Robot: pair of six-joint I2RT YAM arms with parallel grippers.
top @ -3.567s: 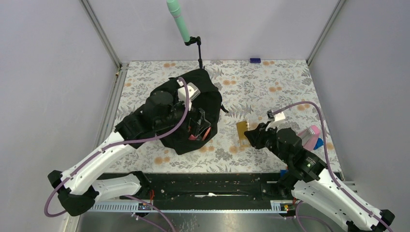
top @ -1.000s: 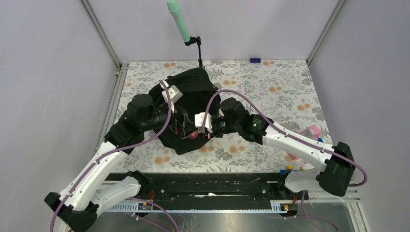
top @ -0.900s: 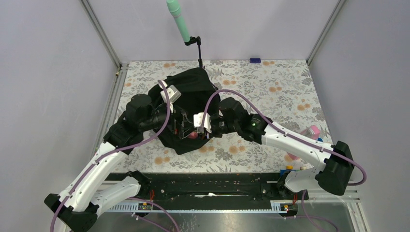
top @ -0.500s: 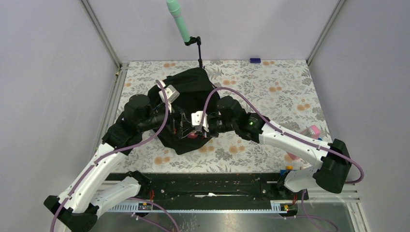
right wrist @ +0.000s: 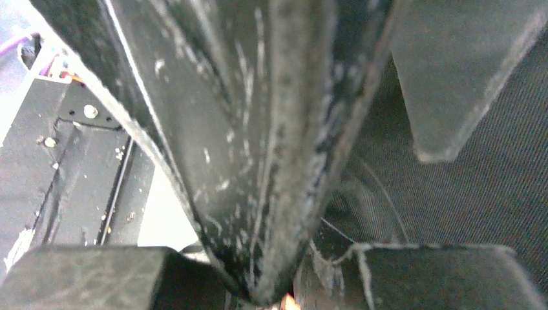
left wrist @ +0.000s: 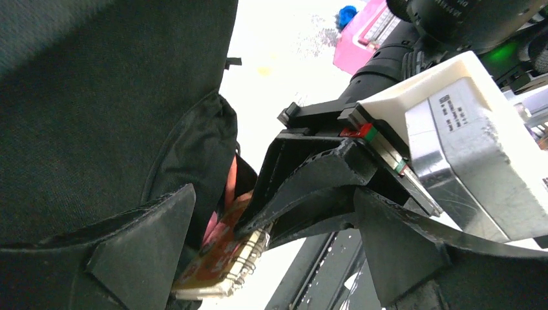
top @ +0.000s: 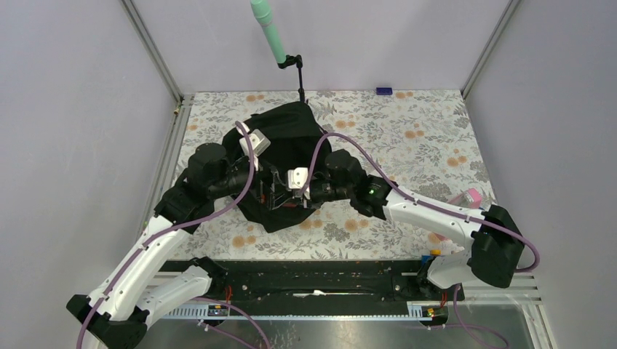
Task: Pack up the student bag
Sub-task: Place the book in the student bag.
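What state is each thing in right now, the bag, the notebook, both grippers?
student bag: open, lying on the table.
spiral notebook: partway into the bag's mouth, gripped.
right gripper: shut on the spiral notebook.
left gripper: open wide at the bag's mouth.
pink calculator: out on the table, unpacked.

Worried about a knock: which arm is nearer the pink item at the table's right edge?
Right. The right arm passes just beside the pink item, while the left arm stretches up the left side of the table to the student bag, far from it.
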